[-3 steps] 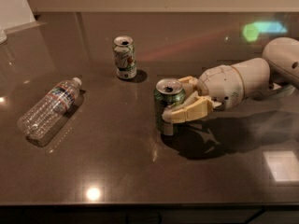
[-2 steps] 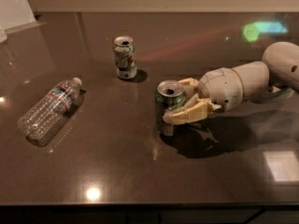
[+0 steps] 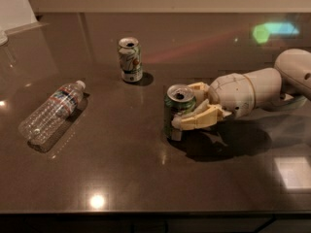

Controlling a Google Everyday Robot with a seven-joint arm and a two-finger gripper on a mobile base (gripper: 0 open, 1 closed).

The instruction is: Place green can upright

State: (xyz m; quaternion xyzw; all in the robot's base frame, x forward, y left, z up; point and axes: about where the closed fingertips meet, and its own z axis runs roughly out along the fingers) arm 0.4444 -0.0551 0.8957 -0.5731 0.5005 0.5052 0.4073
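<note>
The green can [image 3: 173,111] stands upright on the dark table [image 3: 146,178], right of the middle, its silver pull-tab top facing up. My gripper [image 3: 188,107] reaches in from the right and is opening around the can. One cream finger [image 3: 200,121] crosses the can's near side and the other finger [image 3: 198,87] lies behind it. The can's base touches the table surface. The white arm [image 3: 252,89] stretches off to the right edge.
A mostly white can with green and red marks [image 3: 130,59] stands upright at the back middle. A clear plastic water bottle [image 3: 51,111] lies on its side at the left. The table's front edge runs along the bottom.
</note>
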